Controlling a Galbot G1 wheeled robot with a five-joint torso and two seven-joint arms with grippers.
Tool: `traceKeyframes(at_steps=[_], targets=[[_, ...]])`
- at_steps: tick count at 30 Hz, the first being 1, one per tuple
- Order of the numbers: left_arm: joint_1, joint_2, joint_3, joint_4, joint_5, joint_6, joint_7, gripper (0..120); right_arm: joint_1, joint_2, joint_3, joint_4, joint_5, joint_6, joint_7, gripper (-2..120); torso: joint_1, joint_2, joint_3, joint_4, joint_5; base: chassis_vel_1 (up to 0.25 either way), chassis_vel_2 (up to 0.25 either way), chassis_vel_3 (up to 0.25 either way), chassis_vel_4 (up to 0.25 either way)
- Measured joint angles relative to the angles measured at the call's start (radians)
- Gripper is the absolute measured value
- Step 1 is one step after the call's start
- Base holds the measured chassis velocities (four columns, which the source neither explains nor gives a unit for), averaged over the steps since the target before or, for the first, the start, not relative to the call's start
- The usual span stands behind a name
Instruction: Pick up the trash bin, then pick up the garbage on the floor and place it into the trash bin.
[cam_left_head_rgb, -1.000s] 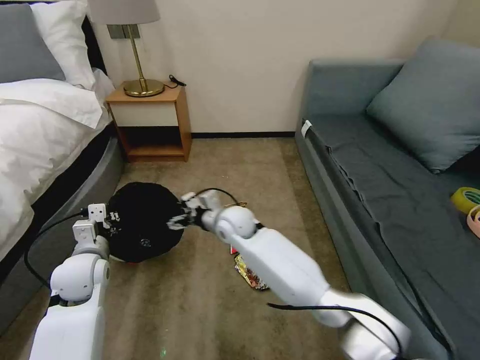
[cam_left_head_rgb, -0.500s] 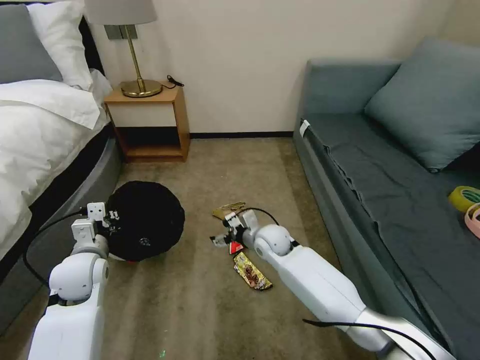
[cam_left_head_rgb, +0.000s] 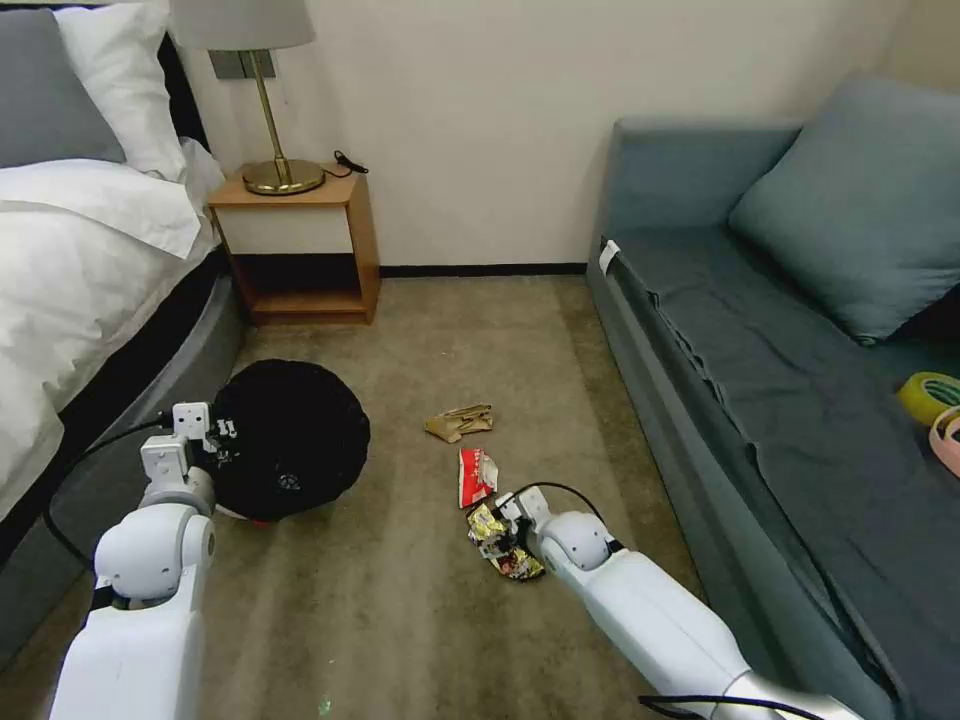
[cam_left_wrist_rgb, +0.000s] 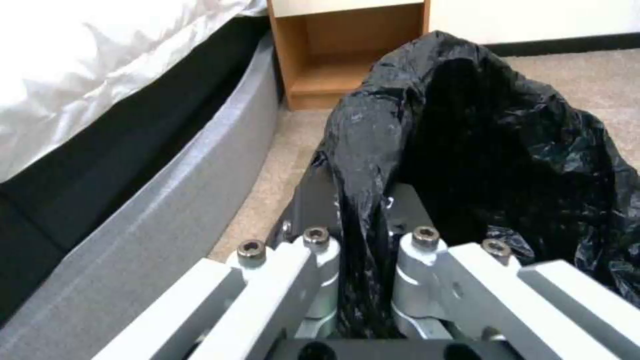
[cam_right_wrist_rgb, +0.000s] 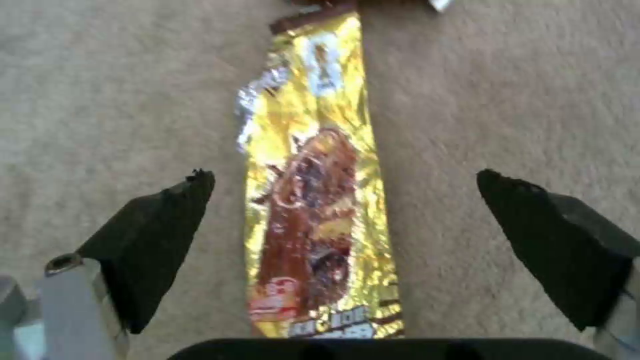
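- The right pincer hangs low over the carpet, jaws wide apart, straddling the yellow wrapper, apparently lined up to close across its narrow width.
- The red wrapper and tan paper lie just beyond.
- The left pincer is clamped on the liner, keeping the bin at the left by the bed, mouth ready for litter.

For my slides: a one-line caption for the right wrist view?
Right gripper, fingers open, straddling the yellow-brown snack wrapper on the carpet.
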Motion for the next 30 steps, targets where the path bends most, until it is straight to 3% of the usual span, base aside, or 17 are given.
traceKeyframes(at_steps=[30], targets=[[0.005, -0.004, 0.016, 0.002, -0.007, -0.012, 0.006, 5, -0.071, 0.023, 0.056, -0.060, -0.081, 0.027, -0.044, 99, 0.000, 0.000, 0.000, 0.0000, 0.0000, 0.000, 0.000, 0.000, 0.000]])
